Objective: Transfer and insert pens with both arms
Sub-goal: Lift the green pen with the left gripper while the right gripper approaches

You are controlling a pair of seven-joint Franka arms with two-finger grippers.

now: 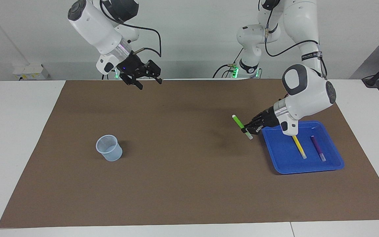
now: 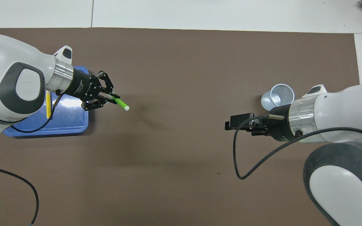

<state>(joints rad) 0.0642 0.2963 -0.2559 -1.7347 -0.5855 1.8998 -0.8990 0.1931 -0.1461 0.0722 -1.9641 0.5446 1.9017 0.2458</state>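
Green pen (image 1: 241, 126), clamped in left gripper (image 1: 248, 129) above the brown mat (image 1: 183, 184) beside the blue tray (image 1: 286, 164); no lettering legible. Yellow pen (image 1: 299, 146) and purple pen (image 1: 317, 148) lie in tray. Right gripper (image 1: 148, 82), fingers wide, empty, aloft over mat's middle; plastic cup (image 1: 109, 148) toward right arm's end.

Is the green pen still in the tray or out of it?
Out. The left gripper is shut on the green pen, holding it in the air over the brown mat beside the blue tray.

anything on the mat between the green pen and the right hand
Nothing: bare brown mat between the bright green marker pen and the open right hand, clearest in the overhead view.
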